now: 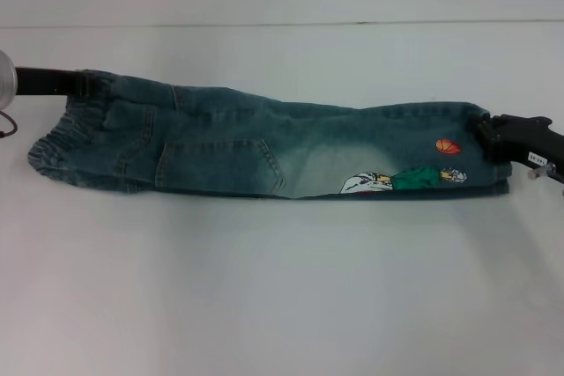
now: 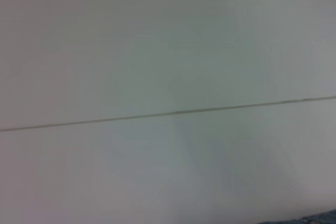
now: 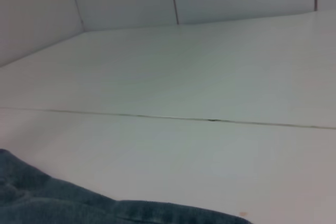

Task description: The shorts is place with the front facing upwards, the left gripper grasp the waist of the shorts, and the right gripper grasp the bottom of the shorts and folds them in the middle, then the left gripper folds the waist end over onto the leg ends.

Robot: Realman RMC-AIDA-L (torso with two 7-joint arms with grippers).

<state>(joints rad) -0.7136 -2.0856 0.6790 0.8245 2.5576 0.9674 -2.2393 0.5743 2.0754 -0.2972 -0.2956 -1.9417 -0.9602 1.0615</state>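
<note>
The shorts (image 1: 264,147) lie across the white table (image 1: 282,288), stretched from the robot's left to its right, and they look already doubled lengthwise: one narrow band of denim, w/ a pocket and the cartoon print (image 1: 405,179) on top. The waist (image 1: 75,143), the puckered elastic end, is at the left; the leg ends (image 1: 489,151) are at the right. The left gripper (image 1: 84,84) reaches in from the left edge and meets the far corner of the waist; its fingers are hidden by the cloth, so I cannot tell if they pinch or are apart. The right gripper (image 1: 486,132) sits at the far corner of the leg ends, touching the hem, but if it clamps the denim I also cannot tell. Both are at the far long edge, one at each end, probably because that keeps the cloth straight while the edge is laid down. The wrist views show mostly table, w/ a strip of denim at the border. My judgement: the middle fold is about finished, and next the waist must go over to the leg ends.
</note>
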